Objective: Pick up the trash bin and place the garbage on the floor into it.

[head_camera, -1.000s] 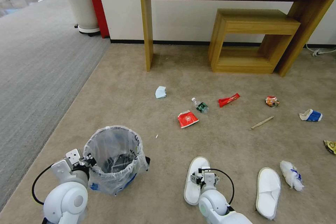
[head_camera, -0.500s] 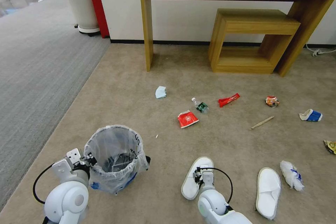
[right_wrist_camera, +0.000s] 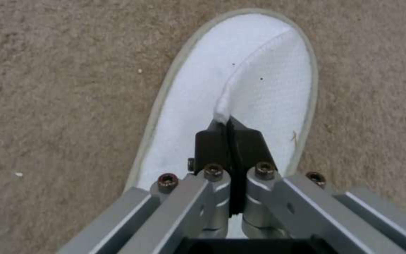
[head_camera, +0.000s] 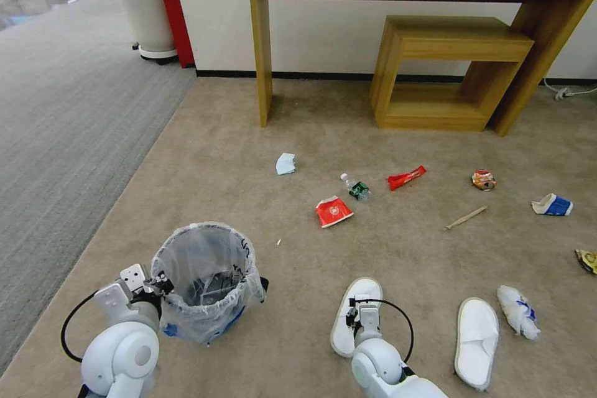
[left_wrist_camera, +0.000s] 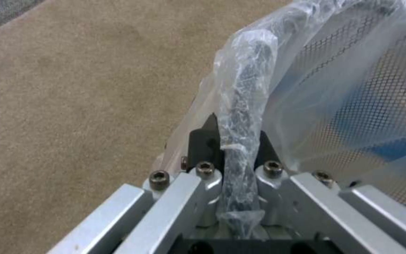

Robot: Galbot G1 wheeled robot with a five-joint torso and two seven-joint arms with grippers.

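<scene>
1. Head view: our left tool (head_camera: 163,285) holds the trash bin (head_camera: 205,283) by its rim on the bin's left side, low at the near left of the beige carpet floor (head_camera: 205,155). Our right tool (head_camera: 359,316) sits on the nearer white slipper (head_camera: 353,316), with the arm reaching forward and down from the bottom edge. The second slipper (head_camera: 476,341) lies to the right, a crumpled plastic bag just beside it. Farther out lie a red wrapper (head_camera: 333,211), a mini bottle (head_camera: 356,187), a pale blue mask (head_camera: 285,163), a wooden stick (head_camera: 465,217) and a blue-white paper cup (head_camera: 552,204).

2. Left wrist view: the left tool (left_wrist_camera: 237,148) is clamped narrowly on the bag-wrapped rim of the trash bin (left_wrist_camera: 353,88). We judge the risk to be slip: the crinkly plastic could slide between the pads and let the bin tilt or drop.

3. Right wrist view: the right tool (right_wrist_camera: 230,139) is pinched tight on the edge of the slipper's (right_wrist_camera: 240,91) upper band. The bite looks thin, so in our judgement the slipper could swing, or pull free on the way to the bin.
</scene>
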